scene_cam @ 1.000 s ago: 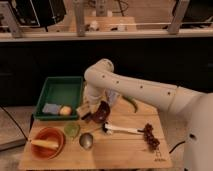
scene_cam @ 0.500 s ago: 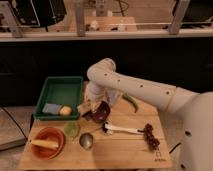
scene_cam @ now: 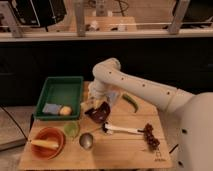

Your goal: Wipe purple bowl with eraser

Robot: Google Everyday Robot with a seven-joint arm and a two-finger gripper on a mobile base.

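Note:
The purple bowl [scene_cam: 100, 113] sits on the wooden table [scene_cam: 130, 155] just right of the green tray, and it looks tilted. My gripper [scene_cam: 94, 103] reaches down from the white arm [scene_cam: 130, 85] to the bowl's upper left rim, right at the bowl. The eraser does not show clearly; it may be hidden at the gripper.
A green tray [scene_cam: 75, 82] holds a blue-grey sponge [scene_cam: 50, 108] and a yellow-orange item [scene_cam: 65, 110]. An orange bowl [scene_cam: 47, 143], a green round item [scene_cam: 71, 129] and a metal cup [scene_cam: 86, 141] stand at front left. A white-handled brush [scene_cam: 122, 130] and a green pepper [scene_cam: 130, 102] lie to the right.
The arm has shifted slightly at the bowl. The bowl stays in about the same place.

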